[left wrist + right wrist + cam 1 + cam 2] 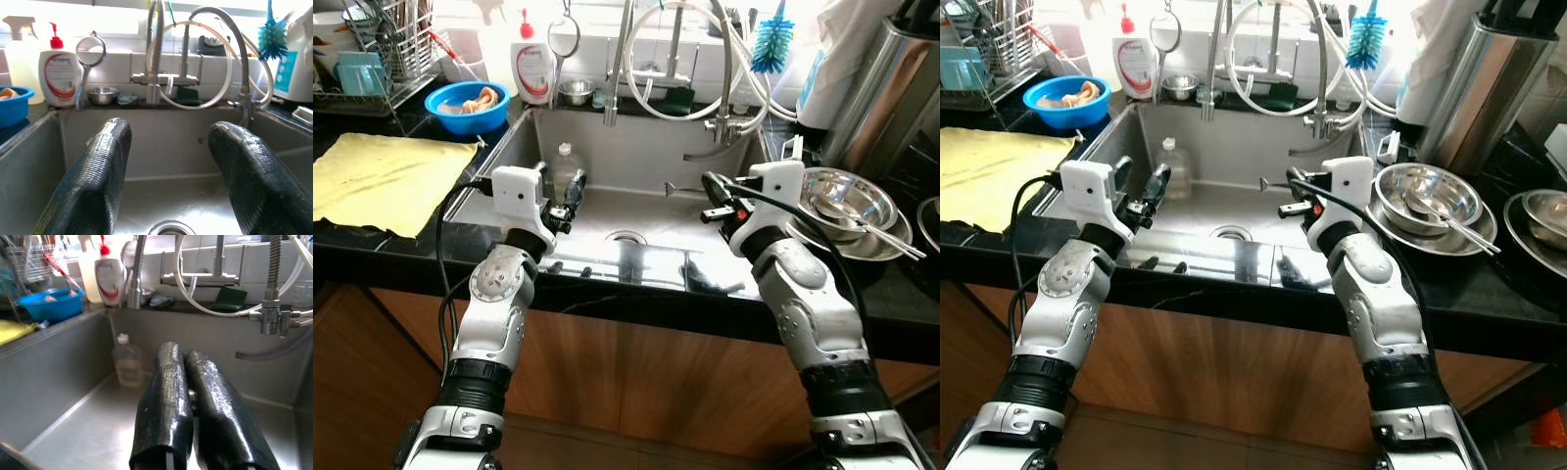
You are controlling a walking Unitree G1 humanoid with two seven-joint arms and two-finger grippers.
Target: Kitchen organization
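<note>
1. So, I am standing the robot at a stainless steel sink [509, 147] set into a black stone table [372, 245], both arms reaching out over the basin.
2. The left hand [168, 161] hovers above the near left part of the basin with its two black fingers spread apart and nothing between them.
3. The right hand [188, 401] hovers over the near right part of the basin, fingers pressed together and holding a thin metal utensil.
4. A small clear plastic bottle with a white cap [567, 168] stands upright in the basin against the left wall, just beyond the left hand; I judge it the likeliest thing to tidy next.
5. On the table to the right sit stacked shiny steel bowls [847, 206] with a metal ladle [1449, 220] resting in them.
6. To the left lie a yellow cloth [386, 181], a blue plastic bowl [467, 106] and a wire dish rack [382, 49].
7. A white soap dispenser with a red pump [534, 61] stands behind the sink.
8. My judgement: the organizing looks barely begun, since only the right hand grips anything and the bottle is not yet lifted out.
</note>
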